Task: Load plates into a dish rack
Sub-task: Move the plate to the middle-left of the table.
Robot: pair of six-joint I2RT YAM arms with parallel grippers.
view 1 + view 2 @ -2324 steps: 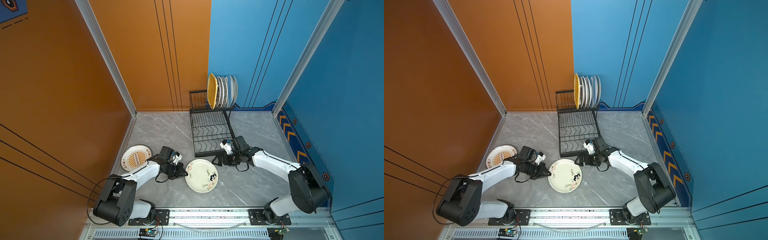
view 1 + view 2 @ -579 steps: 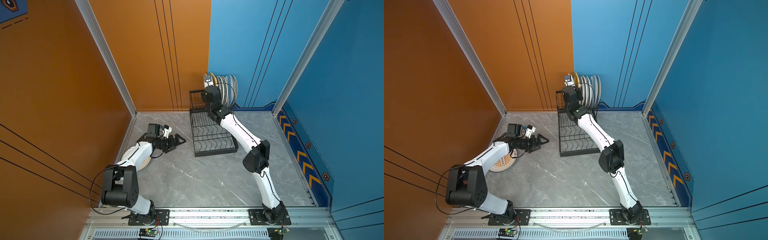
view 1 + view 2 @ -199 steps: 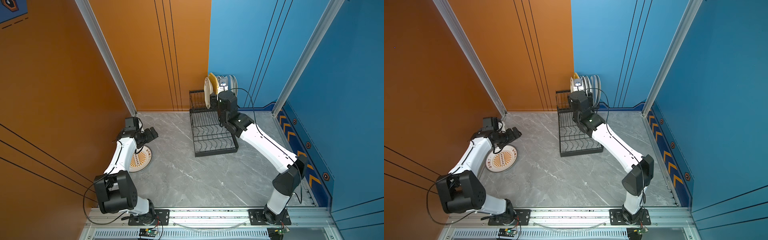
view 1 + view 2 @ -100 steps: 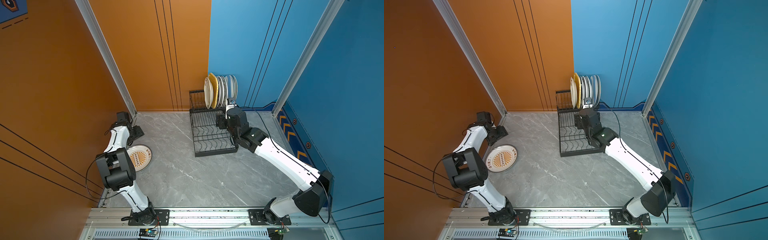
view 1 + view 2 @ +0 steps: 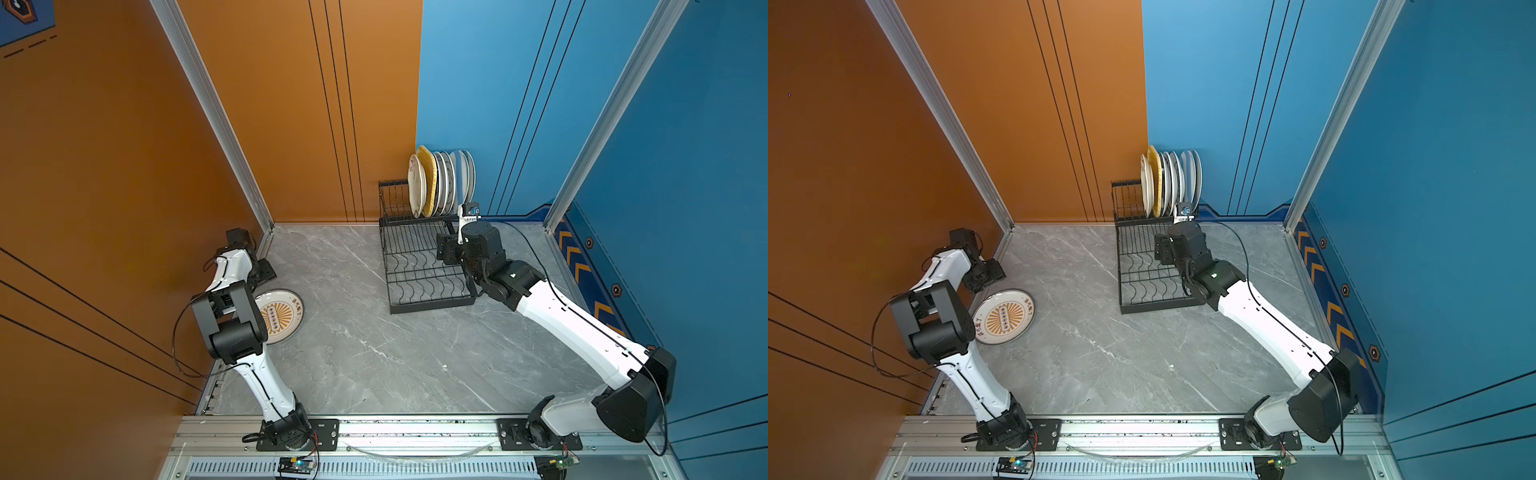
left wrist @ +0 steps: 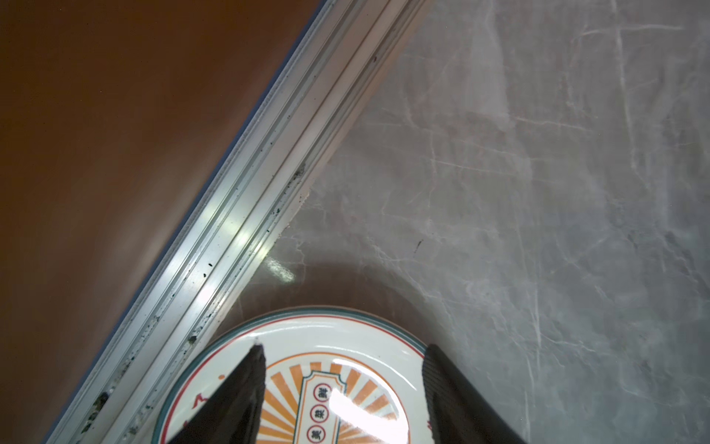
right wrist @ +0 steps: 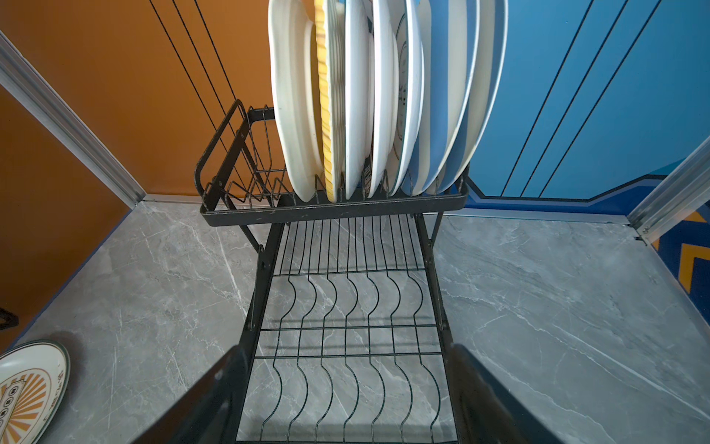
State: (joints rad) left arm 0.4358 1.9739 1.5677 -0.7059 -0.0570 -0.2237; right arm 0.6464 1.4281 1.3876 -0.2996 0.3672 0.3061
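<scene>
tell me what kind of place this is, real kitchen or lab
Probably a robot test cell, not a real kitchen: a left arm and right arm bolted to a metal rail, and a table boxed in by orange panels and blue panels, with only a rack and plates on it.

The left arm (image 5: 232, 320) and the right arm (image 5: 573, 328) are built alike: smooth glossy white link shells between bulky matte black joint housings with rounded corners. A thin black looped cable (image 5: 173, 343) hangs off the left arm's housing. A long cable (image 5: 544, 276) runs along the right arm's white shell, which shows a seam line and small dark screws. Each arm rises from a black base plate (image 5: 328, 432) with silver bolts, set on an aluminium rail (image 5: 415, 428) at the table's near edge. A small white-and-blue module (image 5: 469, 210) sits on the right wrist. The left pincer (image 6: 344, 348) and right pincer (image 7: 345, 350) have tapered black fingers.
</scene>
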